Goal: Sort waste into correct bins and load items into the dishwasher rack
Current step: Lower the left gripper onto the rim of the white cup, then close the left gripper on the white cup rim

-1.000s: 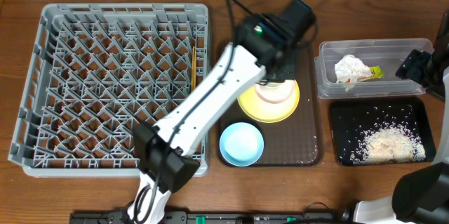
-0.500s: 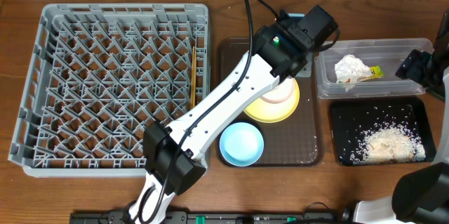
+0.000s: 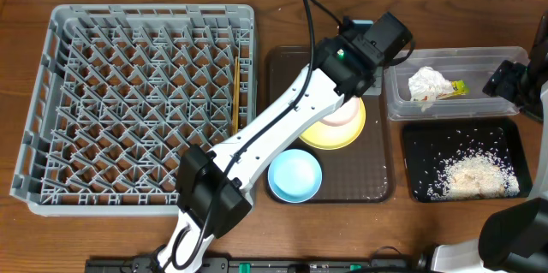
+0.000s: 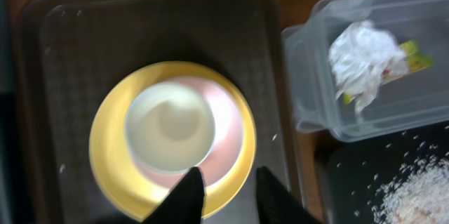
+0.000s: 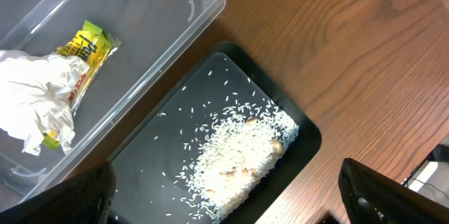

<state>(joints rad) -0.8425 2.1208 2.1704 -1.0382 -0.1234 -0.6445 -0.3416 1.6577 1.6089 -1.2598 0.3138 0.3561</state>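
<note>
Left wrist view, left fingers slightly apart over rim of yellow plate, tub beside brown tray, right fingers wide apart above black tray.

1. The left wrist view is blurred throughout. The left gripper is cut off at 6 o'clock, with only two dark fingertips showing.
2. There, the white dish on the plate is too soft to tell cup from bowl. The tub runs off at 3 o'clock.
3. Overhead, the left arm hides that gripper and the plate's 9-to-12 o'clock part.
4. The chopsticks are too thin to count.
5. In the right wrist view, the right gripper is only blurred dark masses at 5 and 7 o'clock. The napkin is cut off at 9 o'clock and covers part of the packet.
</note>
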